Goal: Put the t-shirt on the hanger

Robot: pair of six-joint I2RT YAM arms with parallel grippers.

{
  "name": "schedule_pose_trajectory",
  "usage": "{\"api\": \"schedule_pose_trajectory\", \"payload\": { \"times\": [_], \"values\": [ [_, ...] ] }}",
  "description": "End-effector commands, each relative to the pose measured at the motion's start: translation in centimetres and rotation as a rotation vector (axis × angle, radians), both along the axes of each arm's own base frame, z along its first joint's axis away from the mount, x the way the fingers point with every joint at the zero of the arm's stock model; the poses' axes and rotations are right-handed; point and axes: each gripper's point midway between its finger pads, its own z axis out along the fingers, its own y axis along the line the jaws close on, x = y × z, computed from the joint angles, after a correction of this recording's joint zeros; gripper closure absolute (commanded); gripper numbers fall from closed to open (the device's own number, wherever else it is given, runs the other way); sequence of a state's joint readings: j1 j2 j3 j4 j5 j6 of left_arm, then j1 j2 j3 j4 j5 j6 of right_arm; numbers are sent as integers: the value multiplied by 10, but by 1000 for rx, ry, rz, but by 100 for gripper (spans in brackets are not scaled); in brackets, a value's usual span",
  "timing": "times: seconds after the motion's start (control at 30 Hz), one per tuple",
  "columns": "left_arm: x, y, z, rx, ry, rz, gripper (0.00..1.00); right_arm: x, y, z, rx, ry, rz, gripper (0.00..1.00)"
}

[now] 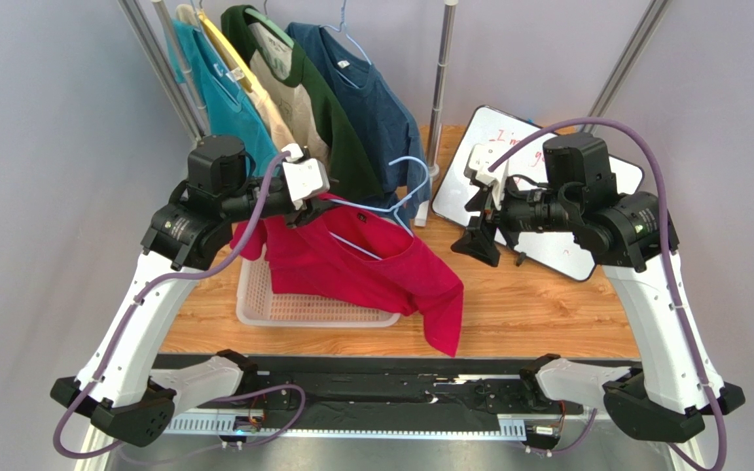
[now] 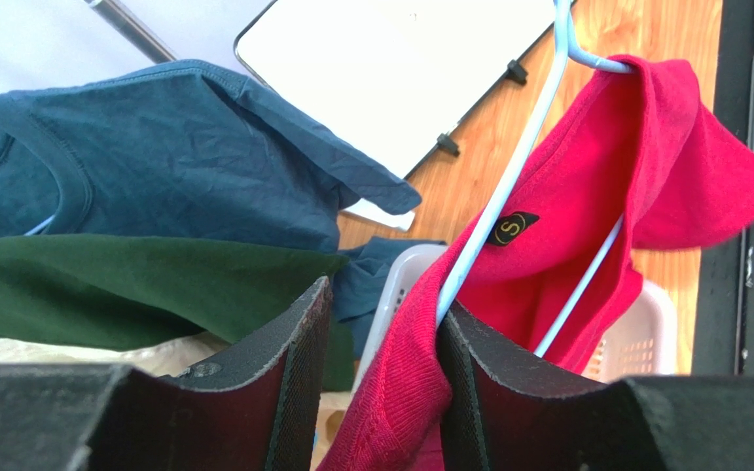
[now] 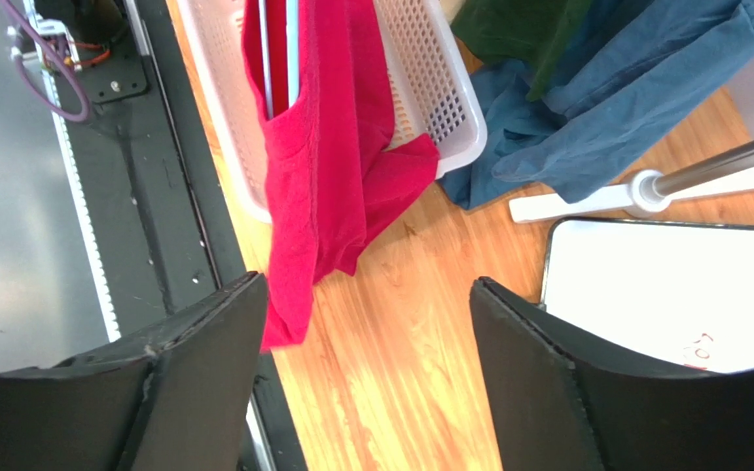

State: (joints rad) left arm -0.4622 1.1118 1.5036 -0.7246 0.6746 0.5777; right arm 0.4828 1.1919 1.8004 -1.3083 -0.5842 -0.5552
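Note:
The red t-shirt (image 1: 371,265) hangs raised over the white basket, its lower part trailing toward the table's front edge. The light-blue hanger (image 1: 391,208) is threaded into its neck, with the hook standing up near the navy shirt. My left gripper (image 1: 302,211) is at the shirt's collar. In the left wrist view (image 2: 381,294) its jaws stand apart. The collar (image 2: 401,392) and the hanger wire (image 2: 514,177) lie between them against the right finger, and a gap shows at the left finger. My right gripper (image 1: 476,240) is open and empty over the table (image 3: 366,285), right of the shirt (image 3: 322,147).
A white basket (image 1: 253,294) sits under the shirt. A whiteboard (image 1: 509,137) lies at the back right under my right arm. The rack pole (image 1: 440,88) stands behind. Navy (image 1: 371,98), green-and-cream (image 1: 332,118) and teal (image 1: 214,88) shirts hang close behind my left gripper.

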Motion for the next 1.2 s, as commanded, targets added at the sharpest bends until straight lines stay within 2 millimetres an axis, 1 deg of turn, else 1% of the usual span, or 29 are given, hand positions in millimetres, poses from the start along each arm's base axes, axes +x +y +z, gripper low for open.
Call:
{"api": "schedule_pose_trajectory", "payload": {
  "times": [0.0, 0.03, 0.07, 0.1, 0.13, 0.17, 0.2, 0.23, 0.3, 0.33, 0.37, 0.47, 0.5, 0.6, 0.63, 0.67, 0.73, 0.8, 0.83, 0.9, 0.93, 0.97, 1.0, 1.03, 1.07, 1.1, 1.13, 1.17],
  "values": [
    [-3, -5, 23, -103, -13, -3, 100, -1, 22, 33, 188, 28, 8, 19],
    [-2, -6, 23, -109, -3, -4, 100, -3, 29, 39, 250, 90, -10, 19],
    [-1, -7, 25, -118, -3, 1, 100, 1, 40, 56, 324, 62, 16, 20],
    [0, -7, 25, -124, 8, 5, 100, 1, 45, 61, 356, 77, 24, 23],
    [1, -8, 27, -129, 6, 6, 100, 3, 52, 74, 417, 90, 26, 25],
    [0, -8, 27, -132, 9, 7, 100, 4, 56, 77, 436, 100, 35, 30],
    [1, -8, 28, -138, 10, 10, 100, 5, 60, 79, 448, 106, 47, 37],
    [0, -8, 28, -145, 15, 10, 100, 3, 66, 82, 465, 115, 66, 39],
    [1, -9, 28, -148, 20, 11, 100, 7, 74, 76, 456, 145, 82, 41],
    [1, -9, 30, -156, 21, 12, 100, 4, 80, 74, 453, 154, 105, 41],
    [1, -10, 30, -158, 22, 13, 100, 7, 85, 69, 444, 170, 112, 41],
    [1, -10, 34, -169, 24, 13, 100, 9, 95, 59, 402, 140, 133, 39],
    [1, -11, 34, -170, 24, 12, 100, 11, 98, 52, 380, 148, 135, 40],
    [0, -11, 37, -178, 23, 9, 100, 15, 105, 44, 345, 139, 143, 41],
    [0, -11, 39, -179, 18, 8, 100, 16, 106, 42, 339, 144, 143, 44],
    [0, -11, 39, -181, 19, 9, 100, 15, 106, 45, 342, 140, 147, 53],
    [1, -10, 40, -185, 18, 17, 100, 11, 105, 46, 341, 143, 156, 63],
    [1, -11, 42, -194, 22, 18, 100, 7, 102, 47, 340, 145, 161, 94],
    [1, -11, 41, -197, 28, 20, 100, 3, 99, 51, 345, 141, 163, 100],
    [4, -11, 40, -209, 55, 37, 100, 3, 92, 57, 354, 136, 125, 100],
    [5, -11, 42, -215, 62, 47, 98, 5, 88, 61, 364, 130, 98, 100],
    [8, -12, 40, -216, 80, 57, 79, 3, 79, 69, 387, 115, 72, 100],
    [9, -11, 41, -226, 95, 74, 66, 10, 69, 76, 410, 105, 23, 100],
    [9, -10, 45, -237, 99, 85, 52, 11, 63, 81, 430, 109, -11, 100],
    [10, -9, 47, -246, 100, 96, 32, 8, 53, 90, 449, 84, -36, 100],
    [12, -7, 52, -265, 99, 118, 21, 15, 39, 98, 463, 47, -103, 100],
    [13, -7, 56, -275, 92, 127, 18, 16, 31, 103, 475, 22, -137, 100],
    [12, -6, 61, -288, 82, 130, 8, 11, 20, 114, 494, -21, -170, 100]
  ]
}}
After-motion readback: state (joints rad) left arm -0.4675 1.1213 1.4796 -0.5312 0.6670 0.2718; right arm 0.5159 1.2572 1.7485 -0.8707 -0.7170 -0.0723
